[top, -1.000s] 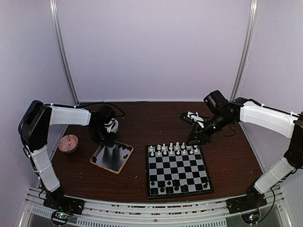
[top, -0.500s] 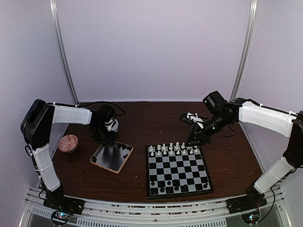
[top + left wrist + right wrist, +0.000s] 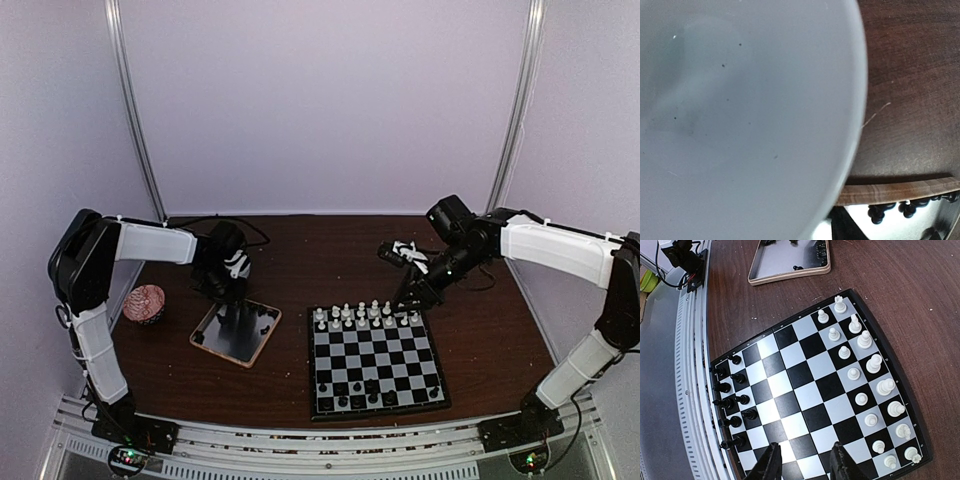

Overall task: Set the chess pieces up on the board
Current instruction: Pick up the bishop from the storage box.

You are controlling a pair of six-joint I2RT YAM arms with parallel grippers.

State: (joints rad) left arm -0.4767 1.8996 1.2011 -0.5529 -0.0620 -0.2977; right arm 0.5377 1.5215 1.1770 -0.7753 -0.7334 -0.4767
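The white pieces [image 3: 874, 362] fill the two far rows of the board [image 3: 375, 362]. The black pieces [image 3: 742, 399] stand only in part along the near rows, and several squares there are bare. The rest of the black pieces [image 3: 879, 213] lie in the tray [image 3: 205, 340], on the desk [image 3: 300, 250] to the left of the board, spread around the tray floor.

The left fingers [image 3: 232, 303] hang over the far edge of the tray, so some of the loose pieces sit just below and slightly toward the board from them. A pale round blur [image 3: 740, 115] fills most of the left wrist view. Whether those fingers are apart or clamped on a piece cannot be told, nor whether the pieces stand or lie.

The right fingers [image 3: 771, 464] are apart with nothing between them, above the board's far right corner, beside the finished white side and well apart from the tray.

The left arm is plainly the nearer one for the next pick. A piece from the tray would then travel rightward and nearer, to the bare squares on the black side.
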